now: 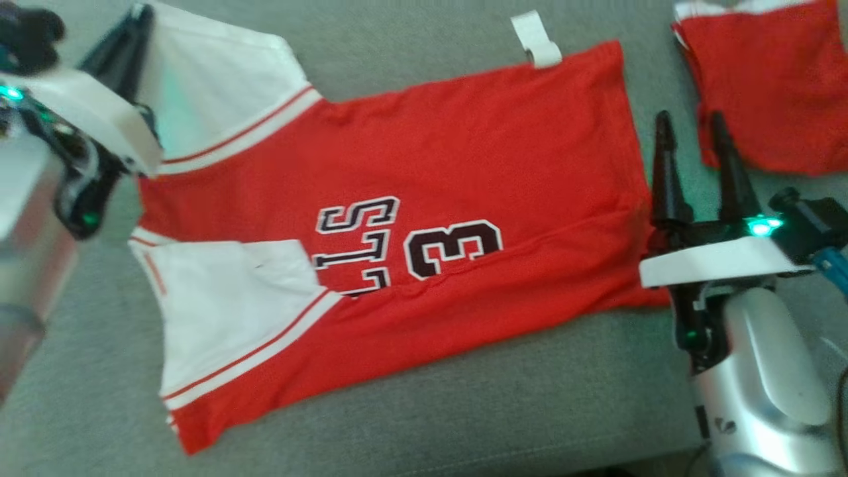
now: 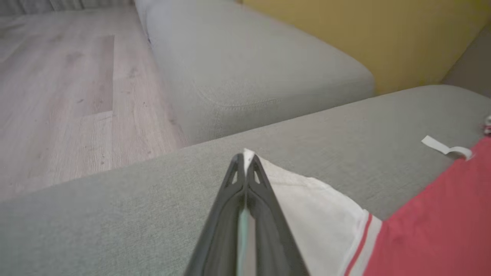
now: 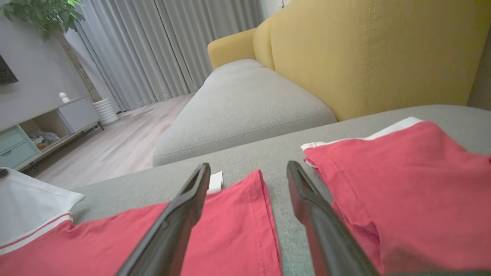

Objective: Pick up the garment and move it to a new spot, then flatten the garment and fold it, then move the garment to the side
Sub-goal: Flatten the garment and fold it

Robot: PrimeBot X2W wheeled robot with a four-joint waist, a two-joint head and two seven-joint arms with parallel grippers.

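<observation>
My right gripper (image 1: 690,126) carries two long, dark, tapering fingers (image 1: 664,172) on a black base with a teal light (image 1: 760,227), a flat white collar (image 1: 719,265), a rounded silver forearm shell (image 1: 762,371) with a small dark mark, and a blue cable (image 1: 833,268). My left gripper (image 2: 244,163) matches, with triangular cut-outs near its tips.

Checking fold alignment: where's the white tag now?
Head view: the white tag lies on the grey cushion at the jersey's far edge, right of centre, between the white sleeve and the second red garment.
</observation>
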